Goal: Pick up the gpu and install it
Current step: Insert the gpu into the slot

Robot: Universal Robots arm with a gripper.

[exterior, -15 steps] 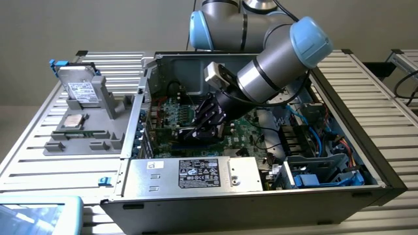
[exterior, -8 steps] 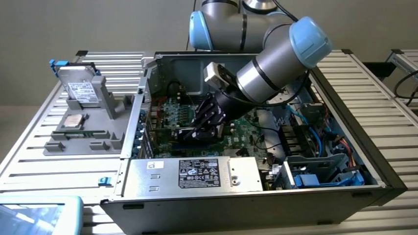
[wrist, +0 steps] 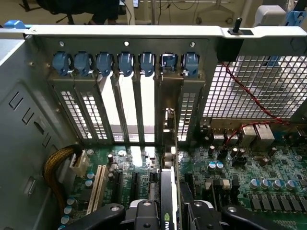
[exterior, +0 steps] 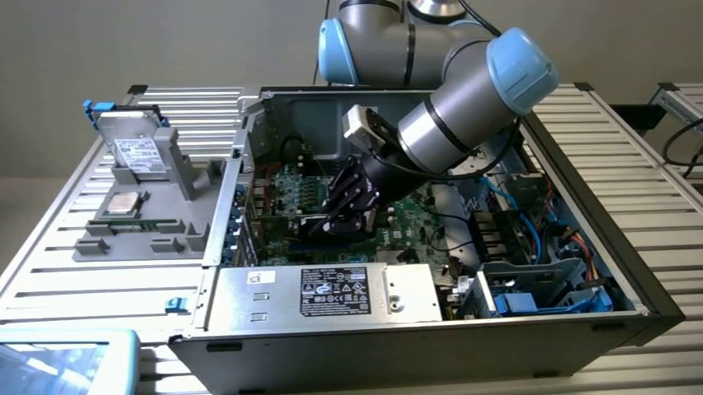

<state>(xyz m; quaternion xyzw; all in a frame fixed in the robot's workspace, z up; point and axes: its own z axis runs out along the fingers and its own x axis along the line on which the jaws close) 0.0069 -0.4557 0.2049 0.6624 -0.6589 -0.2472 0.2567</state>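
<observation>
The arm reached down into the open computer case [exterior: 571, 280] on the bench [exterior: 66, 271]. The gripper [wrist: 169, 211] stood over the motherboard [wrist: 249, 167], its fingers [wrist: 144, 213] clenched on the graphics card [wrist: 168, 191], which stood on edge between them. The card's metal bracket [wrist: 168, 120] lay against the rear slot openings, under a row of blue clips [wrist: 124, 62]. In the exterior view, a grey fixture [exterior: 148, 206] holding a hard drive [exterior: 137, 148] sat to the case's left.
</observation>
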